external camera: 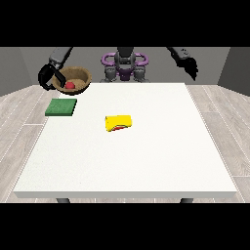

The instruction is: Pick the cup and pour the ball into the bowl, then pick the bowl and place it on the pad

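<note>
The brown bowl (74, 79) is held up off the bench (127, 161), tilted so that its open mouth faces the camera, and the red ball (70, 85) sits inside it, low against the inner wall. The hand at the view's left (50, 78) has the bowl: its black fingers curl round the bowl's left rim, with the arm running up and away from the bowl toward the robot's shoulder. Just below the bowl and a little toward the camera, the green pad (61, 107) lies flat on the bench near the bench's far left corner; the bowl is apart from the pad, hanging above its far edge rather than touching it. Farther from the bowl, toward the middle of the bench, the yellow cup (118, 122) lies on its side, its mouth turned to the left and a reddish tint showing along its lower edge. The cup is well apart from both the pad and the bowl. Across the bench from the bowl, beyond the far right corner, the hand at the view's right (190, 67) hangs in the air above the floor, holding nothing, its fingers pointing downward and looking relaxed. The robot's torso (124, 66) stands behind the far edge, between the two arms.
</note>
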